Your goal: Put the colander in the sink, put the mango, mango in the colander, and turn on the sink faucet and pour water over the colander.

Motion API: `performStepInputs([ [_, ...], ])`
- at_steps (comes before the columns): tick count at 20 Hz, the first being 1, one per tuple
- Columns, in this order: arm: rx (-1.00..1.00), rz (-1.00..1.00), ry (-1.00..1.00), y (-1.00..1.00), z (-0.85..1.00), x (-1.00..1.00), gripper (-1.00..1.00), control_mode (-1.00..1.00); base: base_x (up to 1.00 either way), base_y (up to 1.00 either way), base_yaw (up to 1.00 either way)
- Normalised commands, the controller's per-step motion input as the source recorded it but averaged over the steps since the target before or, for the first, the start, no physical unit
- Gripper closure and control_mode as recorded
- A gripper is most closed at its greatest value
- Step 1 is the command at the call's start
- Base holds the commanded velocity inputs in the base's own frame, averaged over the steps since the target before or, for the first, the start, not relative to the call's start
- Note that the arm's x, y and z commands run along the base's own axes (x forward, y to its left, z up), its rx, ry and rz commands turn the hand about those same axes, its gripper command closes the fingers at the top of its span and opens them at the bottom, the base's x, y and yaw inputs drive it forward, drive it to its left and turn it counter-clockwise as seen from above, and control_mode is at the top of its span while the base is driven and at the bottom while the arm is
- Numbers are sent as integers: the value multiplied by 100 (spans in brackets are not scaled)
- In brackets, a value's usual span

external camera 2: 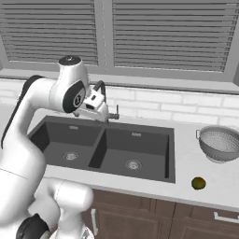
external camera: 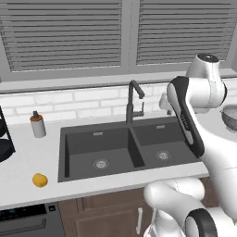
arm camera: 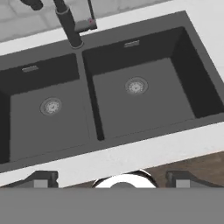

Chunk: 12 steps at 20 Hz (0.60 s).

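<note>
The dark double-basin sink [external camera: 139,155] [external camera 2: 96,156] [arm camera: 92,107] lies in the white counter, both basins bare. At its back edge stands the gooseneck sink faucet [external camera: 133,104] [arm camera: 70,27], with no water running. On the counter right of the sink rests the silvery colander [external camera 2: 219,144] [external camera: 230,116]. A greenish mango [external camera 2: 199,183] lies in front of the colander. A yellow mango [external camera: 40,180] lies on the counter left of the sink. My gripper [external camera 2: 99,113] [arm camera: 111,180] hangs open and holding nothing high near the sink's front edge, well short of the faucet.
A small grey bottle with a brown top [external camera: 38,125] stands left of the sink by the tiled wall. A black rack [external camera: 4,139] sits at the far left counter edge. Wooden cabinet doors [external camera 2: 140,219] run below the counter.
</note>
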Motion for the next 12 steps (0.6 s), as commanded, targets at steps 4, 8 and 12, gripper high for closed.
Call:
performStepInputs([
  [4,13,-42,-2,-71,0,-50,-100,-100,0,0,0],
  [8,12,-37,-5,-79,0,-34,-100,-100,0,0,0],
  [12,12,-36,-10,-81,0,-25,-100,-100,0,0,0],
])
